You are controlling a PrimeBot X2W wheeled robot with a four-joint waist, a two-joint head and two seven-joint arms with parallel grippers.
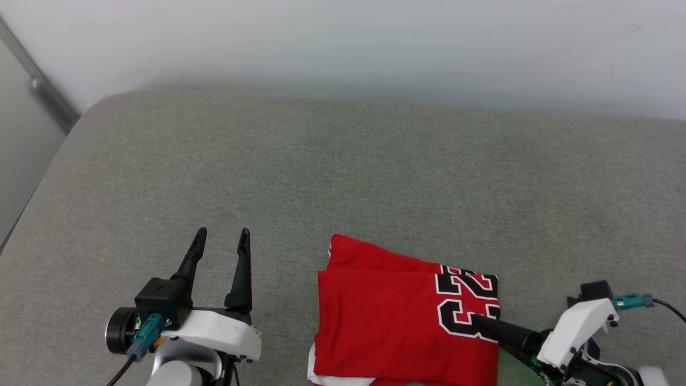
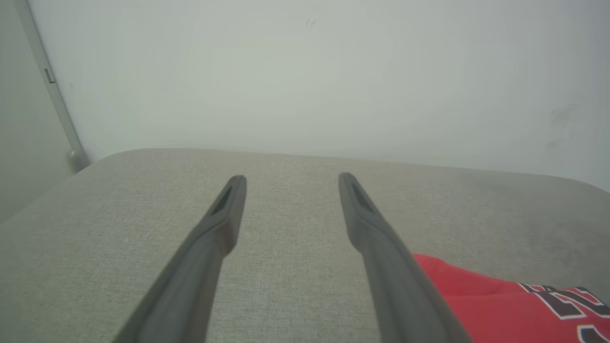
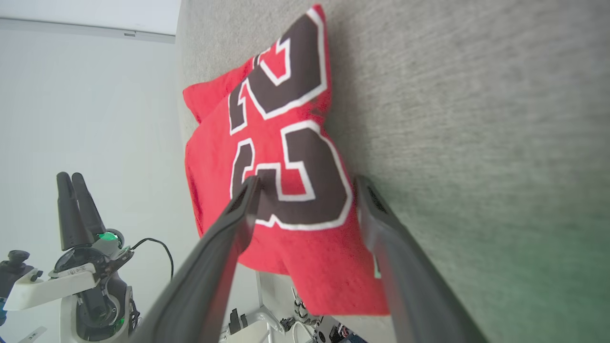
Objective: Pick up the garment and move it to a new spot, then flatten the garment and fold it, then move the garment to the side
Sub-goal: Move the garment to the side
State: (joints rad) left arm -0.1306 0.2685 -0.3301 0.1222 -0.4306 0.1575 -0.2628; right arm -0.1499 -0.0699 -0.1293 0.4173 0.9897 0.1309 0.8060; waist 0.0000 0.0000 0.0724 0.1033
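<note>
So, right gripper has its fingers spread wide, one lying over the black "23", the other along the edge of the folded garment. Left gripper is spread too, holding nothing, just left of the garment above the grey cushion.

The left claw and right claw each have two long, tapering dark fingers, slotted near the tips. White moulded wrist shells bear dark screws; teal connectors with black cables plug in beside a black camera block.
</note>
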